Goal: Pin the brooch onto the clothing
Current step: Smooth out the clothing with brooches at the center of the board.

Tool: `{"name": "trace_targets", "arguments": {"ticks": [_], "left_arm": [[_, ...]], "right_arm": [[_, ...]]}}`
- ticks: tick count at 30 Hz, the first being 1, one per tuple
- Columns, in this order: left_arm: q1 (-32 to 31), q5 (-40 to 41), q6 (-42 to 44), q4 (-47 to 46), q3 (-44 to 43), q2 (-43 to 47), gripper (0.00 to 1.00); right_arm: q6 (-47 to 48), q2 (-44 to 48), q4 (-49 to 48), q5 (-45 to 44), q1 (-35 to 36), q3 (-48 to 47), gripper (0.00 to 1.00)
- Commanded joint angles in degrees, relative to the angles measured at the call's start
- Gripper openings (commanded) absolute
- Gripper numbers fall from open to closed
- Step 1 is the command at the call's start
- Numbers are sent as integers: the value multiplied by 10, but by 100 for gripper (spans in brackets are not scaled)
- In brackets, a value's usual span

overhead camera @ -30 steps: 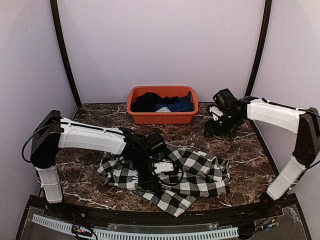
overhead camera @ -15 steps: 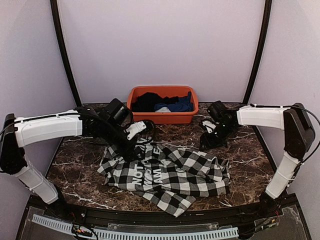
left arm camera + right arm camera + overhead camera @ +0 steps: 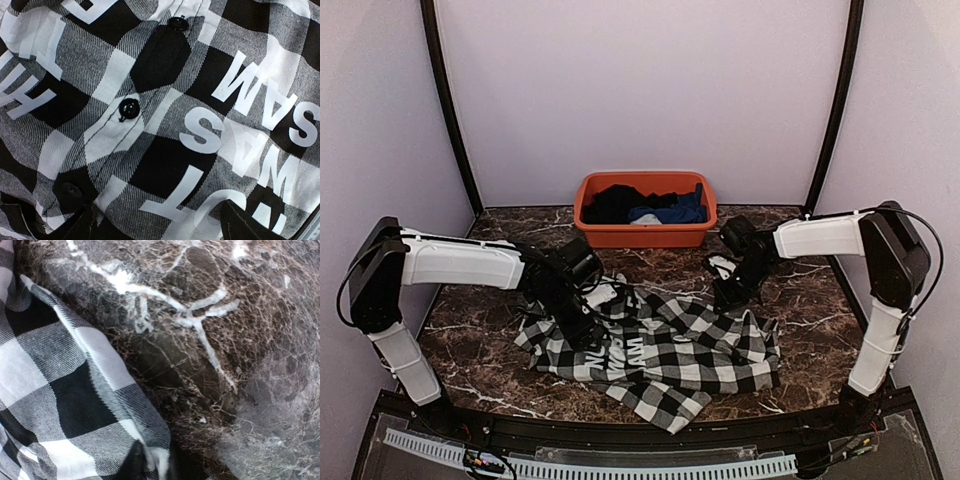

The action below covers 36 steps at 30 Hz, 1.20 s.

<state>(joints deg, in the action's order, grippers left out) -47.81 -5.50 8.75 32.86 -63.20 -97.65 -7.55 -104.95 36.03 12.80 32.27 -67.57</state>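
The clothing [image 3: 690, 350], a black-and-white check shirt with white block letters, lies crumpled at the near middle of the marble table. My left gripper [image 3: 582, 322] hovers low over its lettered left part. In the left wrist view the shirt [image 3: 165, 100] fills the frame and the left gripper [image 3: 165, 227] is open, fingertips far apart, nothing between them. My right gripper [image 3: 728, 292] is at the shirt's far right edge. In the right wrist view the right gripper [image 3: 160, 465] pinches the pale hem of the shirt [image 3: 60, 390]. The brooch is out of view.
An orange basin [image 3: 645, 238] stands at the back middle, holding a black garment [image 3: 615, 203] and a blue garment [image 3: 670, 212]. Bare marble [image 3: 225, 365] lies beside the shirt's right edge. Black frame posts rise at both back corners.
The left arm lifted off the shirt, swung back-left, then came down over the lettering with its jaws opened. The right gripper moved left and nearer to the shirt's edge and closed on the hem.
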Motion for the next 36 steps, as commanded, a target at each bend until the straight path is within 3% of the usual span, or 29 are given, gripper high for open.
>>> {"name": "trace_targets", "arguments": {"ticks": [1, 5, 8, 14, 22, 25, 26, 29, 32, 33, 36], "left_arm": [[-1, 13, 6, 23, 13, -14, 81], [-1, 21, 14, 35, 25, -35, 67], [-2, 24, 18, 46, 29, -56, 50], [-9, 19, 25, 54, 33, -92, 32], [-10, 24, 26, 54, 36, -101, 27], [-9, 37, 23, 56, 31, -104, 34], [-9, 40, 21, 56, 29, -101, 36], [-8, 48, 16, 55, 23, -78, 51], [-2, 67, 6, 45, 5, -15, 73], [-1, 68, 3, 42, 0, 16, 87], [16, 75, -17, 18, -34, 77, 98]], "right_arm": [[3, 2, -3, -42, 3, -24, 0], [2, 30, 10, -107, 6, -56, 0], [2, 35, 33, -181, 6, -93, 0], [8, -1, 63, -322, 4, -156, 0], [6, -123, 66, -432, -9, -216, 0], [8, -153, 68, -435, -8, -233, 19], [9, -156, 68, -433, -8, -237, 30], [4, -140, 77, -427, -8, -242, 54], [-2, -98, 93, -409, -5, -244, 62], [-5, -81, 100, -406, -3, -245, 63], [-11, -31, 117, -385, 10, -246, 64]]}}
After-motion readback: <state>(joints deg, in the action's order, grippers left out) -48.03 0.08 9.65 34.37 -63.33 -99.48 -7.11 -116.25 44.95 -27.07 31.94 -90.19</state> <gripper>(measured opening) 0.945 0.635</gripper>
